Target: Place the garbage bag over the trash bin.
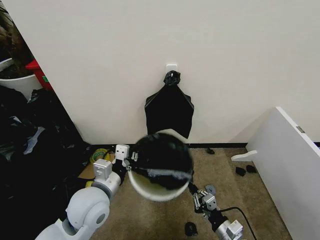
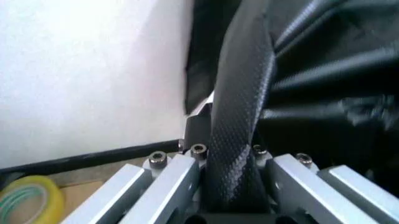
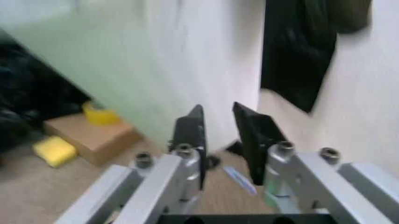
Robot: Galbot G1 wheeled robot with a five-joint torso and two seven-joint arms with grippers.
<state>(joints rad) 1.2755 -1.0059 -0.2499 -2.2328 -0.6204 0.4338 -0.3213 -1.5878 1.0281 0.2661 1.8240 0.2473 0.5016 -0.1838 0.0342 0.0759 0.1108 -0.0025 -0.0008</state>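
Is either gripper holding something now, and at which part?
The left gripper is shut on the garbage bag, pinching its edge at the trash bin rim. The right gripper is open and holds nothing.

Plain cream wall (image 1: 150, 45); dark baseboard (image 1: 220, 145); tan carpet (image 1: 150, 220); white panel (image 1: 290, 165) at right; black sheeting (image 1: 30, 150) heaped at left.

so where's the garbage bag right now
In the head view the garbage bag sits centre frame, draped over the top of the trash bin, just below the bunch of black bags on the wall, with the left gripper at its left edge.
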